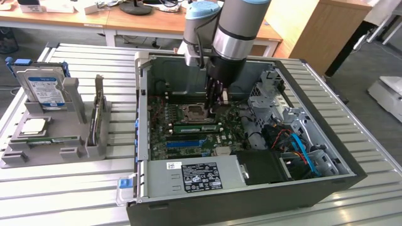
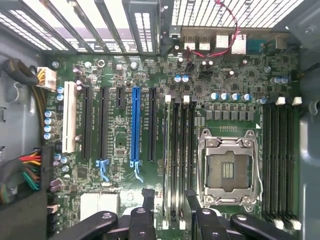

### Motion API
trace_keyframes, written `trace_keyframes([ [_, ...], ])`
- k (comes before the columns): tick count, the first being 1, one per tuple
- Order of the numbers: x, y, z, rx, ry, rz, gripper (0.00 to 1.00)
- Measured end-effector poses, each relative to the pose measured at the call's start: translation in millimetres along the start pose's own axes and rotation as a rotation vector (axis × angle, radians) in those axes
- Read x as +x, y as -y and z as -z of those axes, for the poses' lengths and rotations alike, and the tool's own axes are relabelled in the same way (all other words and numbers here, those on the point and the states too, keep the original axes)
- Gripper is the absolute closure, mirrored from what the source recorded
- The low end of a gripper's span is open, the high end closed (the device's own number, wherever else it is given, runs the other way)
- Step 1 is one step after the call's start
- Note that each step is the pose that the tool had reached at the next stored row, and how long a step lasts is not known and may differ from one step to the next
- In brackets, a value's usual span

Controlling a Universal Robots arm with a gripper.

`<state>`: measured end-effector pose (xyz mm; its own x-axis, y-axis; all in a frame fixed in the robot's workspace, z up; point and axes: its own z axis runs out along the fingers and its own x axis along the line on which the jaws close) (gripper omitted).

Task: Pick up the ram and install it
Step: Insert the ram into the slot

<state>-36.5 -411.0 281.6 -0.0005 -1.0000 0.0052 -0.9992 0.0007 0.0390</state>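
The black two-fingered gripper (image 2: 169, 196) hangs low over the green motherboard (image 2: 120, 135), its jaws parted and empty. The long thin green ram stick (image 1: 196, 127) seems to stand seated upright in that board, just beside the silver CPU socket (image 2: 229, 170).

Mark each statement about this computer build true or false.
1. The gripper is inside the open case. True.
2. The CPU socket carries a cooler fan. False: it is bare.
3. A hard drive stands in the gray fixture. True.
4. The blue slot holds a card. False: it is empty.
5. A green ram sits beside the CPU socket. True.
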Motion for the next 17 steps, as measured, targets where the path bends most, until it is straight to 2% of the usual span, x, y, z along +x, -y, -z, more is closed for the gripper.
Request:
trace_keyframes([
  [17, 0.1, -1.0, 25.8, 0.0000, -0.0018, 0.000, 0.63],
])
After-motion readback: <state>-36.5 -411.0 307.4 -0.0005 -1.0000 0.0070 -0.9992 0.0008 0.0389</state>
